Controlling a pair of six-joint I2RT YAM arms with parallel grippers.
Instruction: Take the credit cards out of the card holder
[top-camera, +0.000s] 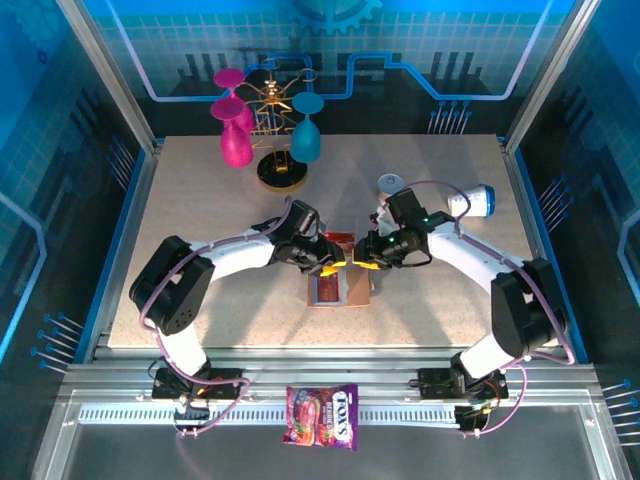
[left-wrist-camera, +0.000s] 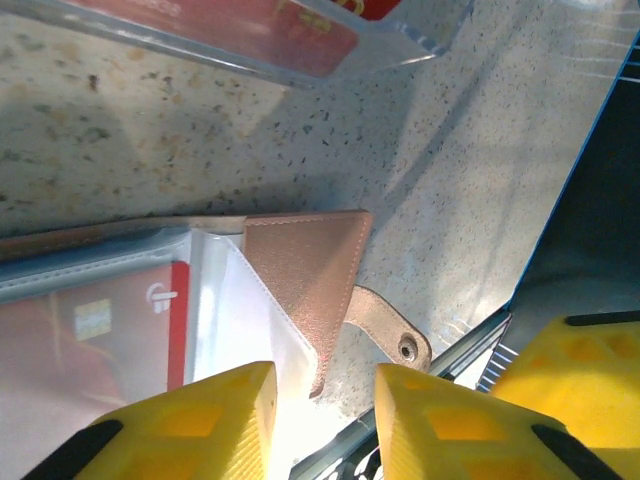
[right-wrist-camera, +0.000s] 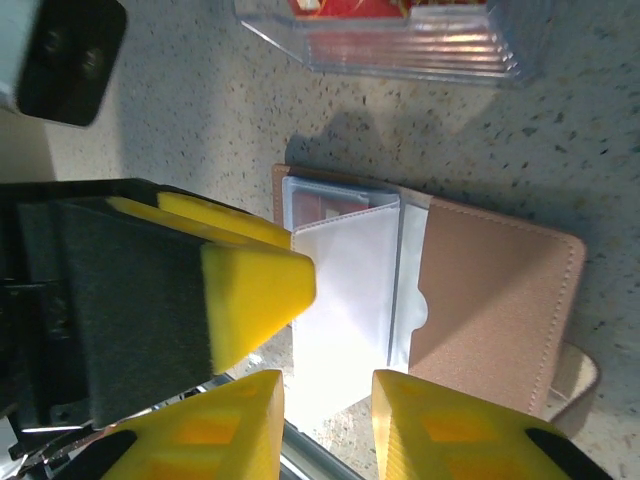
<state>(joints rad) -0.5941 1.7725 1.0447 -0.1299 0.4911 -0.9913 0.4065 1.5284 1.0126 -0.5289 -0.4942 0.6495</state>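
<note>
The tan card holder (top-camera: 340, 290) lies open on the table between both grippers. Its clear inner sleeve (right-wrist-camera: 345, 300) glares white and stands up from the tan flap (right-wrist-camera: 490, 300). A red credit card (left-wrist-camera: 90, 335) sits inside a sleeve pocket and also peeks out as the card (right-wrist-camera: 335, 208). My left gripper (left-wrist-camera: 325, 405) is open over the holder's card sleeve, one finger touching the sleeve's edge. My right gripper (right-wrist-camera: 330, 410) is open, the sleeve's lower edge between its fingertips. The left gripper's finger (right-wrist-camera: 250, 295) rests against the sleeve.
A clear plastic box (top-camera: 340, 243) holding red cards stands just behind the holder. A gold rack with pink and teal glasses (top-camera: 270, 120) is at the back. A bottle (top-camera: 472, 202) lies at the right. A candy bag (top-camera: 322, 415) sits on the front rail.
</note>
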